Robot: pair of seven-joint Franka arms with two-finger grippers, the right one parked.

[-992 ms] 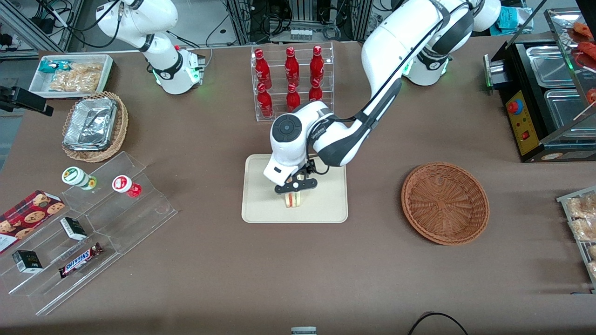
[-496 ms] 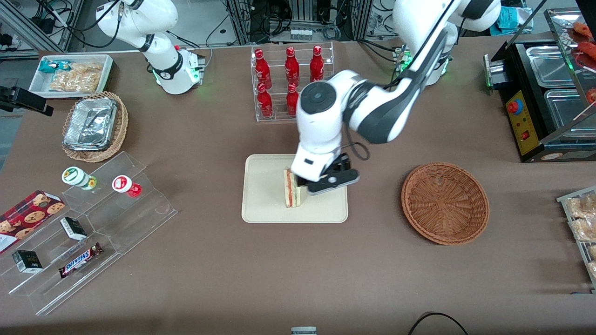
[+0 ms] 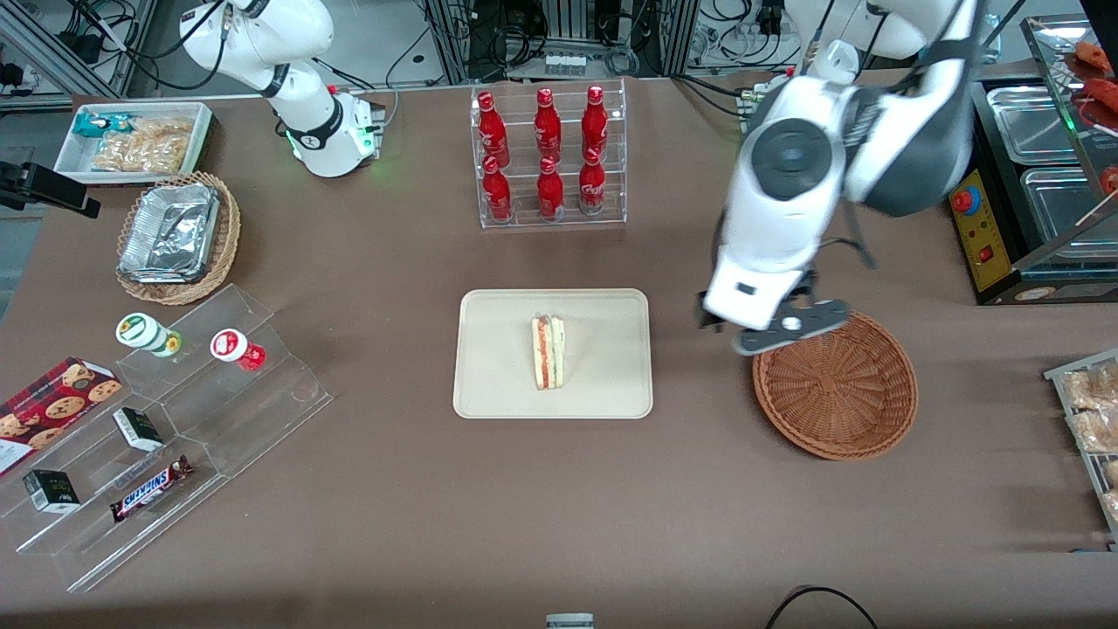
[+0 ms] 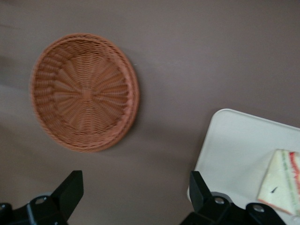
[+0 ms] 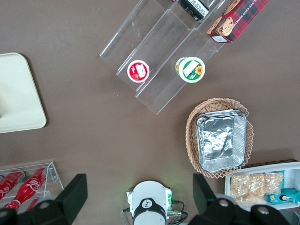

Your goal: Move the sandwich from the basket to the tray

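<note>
One sandwich stands on its edge near the middle of the tray, filling stripes showing, with nothing gripping it; the basket, toward the working arm's end of the table from the tray, holds nothing, so the transfer looks done and what remains is mostly risk. The gripper hangs above the table at the basket's rim, on the side of the basket that faces the tray, its jaws wide apart and carrying nothing, as the left wrist view confirms with both black fingers spread and only bare table between them. Relative to the tray, the chief hazard I would judge is the wedge itself: it rests on a narrow face, and a clear wrap can be slick on smooth plastic, so a knock to the table or a low pass of the arm over the tray could tip it flat or slide it toward the low rim. A second risk sits at the basket: the gripper is well above the woven rim, but a drop or low sideways sweep there could catch the wicker and drag the light bowl toward the tray. The bottle rack, farther from the front camera than the tray, seems well apart from any likely path.
</note>
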